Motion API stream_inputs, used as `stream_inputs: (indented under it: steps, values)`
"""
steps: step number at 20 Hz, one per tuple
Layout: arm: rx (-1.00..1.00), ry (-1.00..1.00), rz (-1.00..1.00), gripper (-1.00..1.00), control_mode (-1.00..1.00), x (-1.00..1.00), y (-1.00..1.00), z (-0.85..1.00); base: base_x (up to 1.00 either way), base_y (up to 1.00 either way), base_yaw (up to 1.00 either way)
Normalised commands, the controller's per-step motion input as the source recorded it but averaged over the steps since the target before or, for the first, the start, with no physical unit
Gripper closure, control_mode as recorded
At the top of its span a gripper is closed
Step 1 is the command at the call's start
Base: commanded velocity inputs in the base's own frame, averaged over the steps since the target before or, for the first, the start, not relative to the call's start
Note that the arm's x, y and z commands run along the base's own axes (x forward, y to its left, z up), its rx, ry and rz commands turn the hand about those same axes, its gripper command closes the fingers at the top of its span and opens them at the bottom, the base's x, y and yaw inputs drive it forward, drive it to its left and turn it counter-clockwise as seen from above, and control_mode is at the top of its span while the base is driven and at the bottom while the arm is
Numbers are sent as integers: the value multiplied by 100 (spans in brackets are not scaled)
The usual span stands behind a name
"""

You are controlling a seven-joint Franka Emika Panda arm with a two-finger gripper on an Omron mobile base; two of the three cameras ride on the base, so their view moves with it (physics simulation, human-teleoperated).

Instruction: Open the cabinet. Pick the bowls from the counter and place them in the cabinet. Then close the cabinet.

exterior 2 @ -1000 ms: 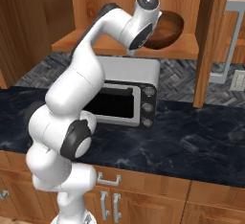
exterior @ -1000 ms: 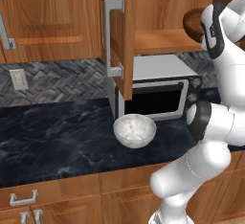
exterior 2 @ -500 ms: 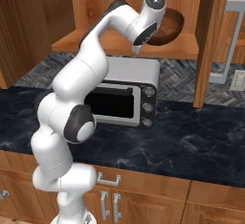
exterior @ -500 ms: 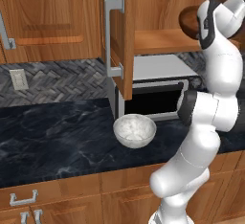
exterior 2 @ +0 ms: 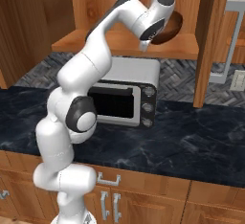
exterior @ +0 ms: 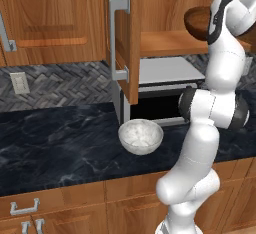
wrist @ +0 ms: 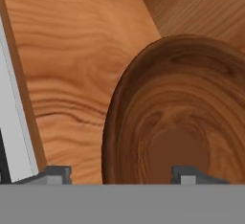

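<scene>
I have the arm reaching up into the open cabinet (exterior 2: pixel 201 46), with the pincer (wrist: pixel 119 173) spread apart around the near rim of the dark wooden bowl (wrist: pixel 182 117), which sits on the wooden shelf (exterior 2: pixel 119 43) at upper right of centre in the right base view. One tip stands outside the rim and one inside. The speckled whitish bowl (exterior: pixel 140 136) rests on the bench (exterior: pixel 55 143), low centre in the left base view, just before the toaster oven (exterior 2: pixel 125 91).

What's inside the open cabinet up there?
A dark wooden bowl sits on the cabinet shelf. The robot's arm covers part of the bowl, so whatever is behind it stays hidden.
</scene>
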Motion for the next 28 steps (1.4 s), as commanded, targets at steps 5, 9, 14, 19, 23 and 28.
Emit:
stream_inputs:
  steps: [5, 9, 14, 19, 23, 28]
  values:
    - [0, 3, 2, -100, -100, 4, -2, 15, 0, 0, 0]
    - [-1, 0, 4, -100, -100, 1, 0, 8, 0, 0, 0]
    - [-3, -4, 4, -100, -100, -23, 0, 4, 0, 0, 0]
    - [-5, -16, 4, -100, -100, -44, 19, -34, 0, 0, 0]
    - [-6, -17, 0, -100, -100, -49, 24, -53, 0, 0, 0]
    - [-8, -17, 0, -100, -100, -50, 44, -47, 0, 0, 0]
